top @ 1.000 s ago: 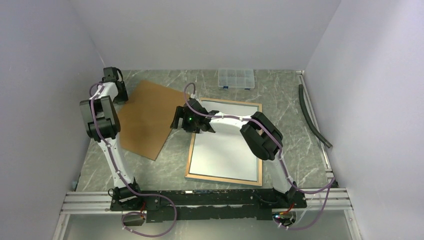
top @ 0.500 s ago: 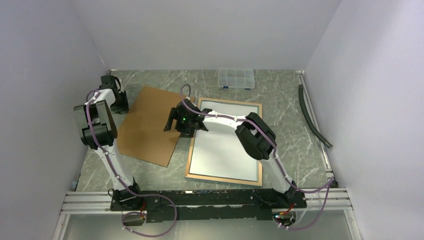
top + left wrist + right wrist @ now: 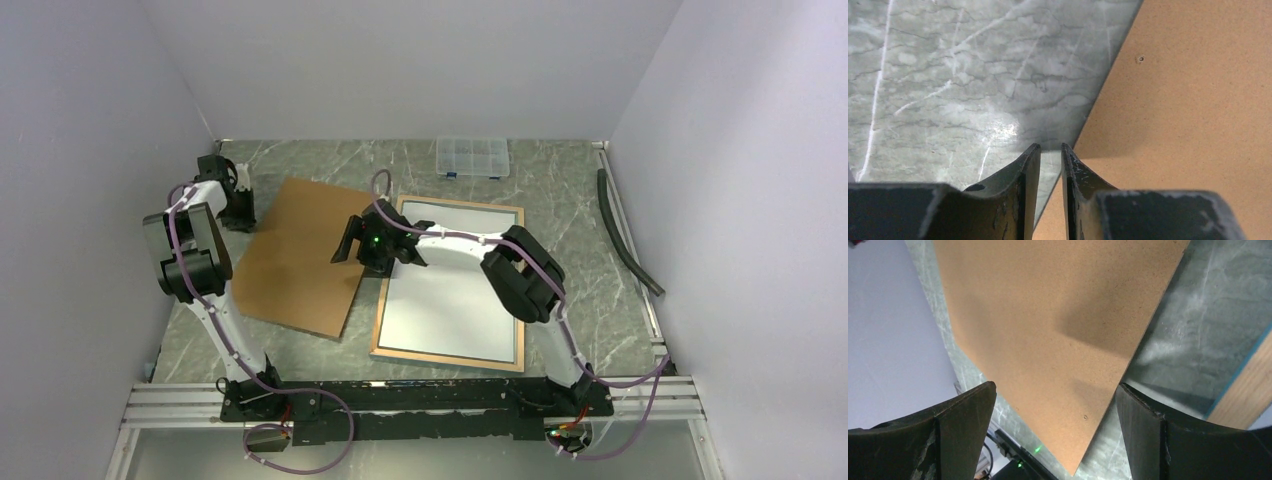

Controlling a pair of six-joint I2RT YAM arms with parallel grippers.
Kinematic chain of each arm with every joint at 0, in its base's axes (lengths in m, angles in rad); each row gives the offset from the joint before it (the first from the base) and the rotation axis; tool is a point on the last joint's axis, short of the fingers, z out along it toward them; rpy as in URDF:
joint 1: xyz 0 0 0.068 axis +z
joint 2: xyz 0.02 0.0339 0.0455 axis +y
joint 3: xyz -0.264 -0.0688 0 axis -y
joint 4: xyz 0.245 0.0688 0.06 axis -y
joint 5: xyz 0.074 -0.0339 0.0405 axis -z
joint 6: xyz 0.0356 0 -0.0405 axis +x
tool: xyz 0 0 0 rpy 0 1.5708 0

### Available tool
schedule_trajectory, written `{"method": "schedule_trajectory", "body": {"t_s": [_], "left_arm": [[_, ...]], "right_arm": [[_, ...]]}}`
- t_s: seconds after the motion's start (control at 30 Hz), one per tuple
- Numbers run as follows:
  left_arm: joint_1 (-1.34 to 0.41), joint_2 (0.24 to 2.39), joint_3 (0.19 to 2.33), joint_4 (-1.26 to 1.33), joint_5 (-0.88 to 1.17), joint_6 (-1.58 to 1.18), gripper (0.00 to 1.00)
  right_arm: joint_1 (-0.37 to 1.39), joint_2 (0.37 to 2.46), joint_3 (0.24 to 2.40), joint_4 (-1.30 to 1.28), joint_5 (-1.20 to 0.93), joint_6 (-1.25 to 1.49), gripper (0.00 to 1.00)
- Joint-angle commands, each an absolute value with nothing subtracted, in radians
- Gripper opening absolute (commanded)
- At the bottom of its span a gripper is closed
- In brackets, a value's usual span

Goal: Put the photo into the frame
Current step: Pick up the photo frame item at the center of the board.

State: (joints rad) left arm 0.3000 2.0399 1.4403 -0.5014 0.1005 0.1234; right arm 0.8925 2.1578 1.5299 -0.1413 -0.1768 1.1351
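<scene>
Photo (image 3: pixel 455 300), a white rectangular sheet, lies inside tan wooden rectangular frame (image 3: pixel 446 357). At nine o'clock, right claw (image 3: pixel 346 242) gapes over flat brown board (image 3: pixel 290 255); left claw (image 3: pixel 1050 146) nearly together, grip unclear.

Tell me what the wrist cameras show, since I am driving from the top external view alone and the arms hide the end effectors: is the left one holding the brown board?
Observer: No. In the left wrist view the left end effector has its fingers nearly together with a slim gap, nothing between them, poised over the edge of the brown board.
Operator: And the right one?
Observer: The right end effector stands wide open and empty above the board. The tan border of the frame shows beside it.
</scene>
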Motion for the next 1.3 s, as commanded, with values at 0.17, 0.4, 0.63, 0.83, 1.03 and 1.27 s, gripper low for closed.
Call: {"method": "schedule_trajectory", "body": {"t_s": [0.17, 0.4, 0.63, 0.83, 1.03, 1.27], "left_arm": [[0.242, 2.091, 1.378, -0.795, 0.305, 0.162, 0.28], [0.125, 2.080, 1.366, -0.825, 0.347, 0.166, 0.28], [0.021, 2.078, 1.376, -0.859, 0.381, 0.164, 0.27], [0.013, 2.054, 1.361, -0.874, 0.389, 0.169, 0.26], [0.009, 2.038, 1.329, -0.873, 0.377, 0.192, 0.25], [0.010, 2.046, 1.333, -0.869, 0.362, 0.198, 0.24]], "right_arm": [[0.884, 1.920, 1.445, 0.153, -0.179, 1.166, 0.92], [0.863, 1.788, 1.225, 0.205, -0.117, 1.232, 0.90], [0.820, 1.653, 1.040, 0.221, -0.072, 1.262, 0.90], [0.786, 1.599, 0.899, 0.268, -0.086, 1.293, 0.88], [0.762, 1.602, 0.817, 0.341, -0.112, 1.302, 0.86], [0.748, 1.637, 0.792, 0.381, -0.152, 1.286, 0.85]]}}
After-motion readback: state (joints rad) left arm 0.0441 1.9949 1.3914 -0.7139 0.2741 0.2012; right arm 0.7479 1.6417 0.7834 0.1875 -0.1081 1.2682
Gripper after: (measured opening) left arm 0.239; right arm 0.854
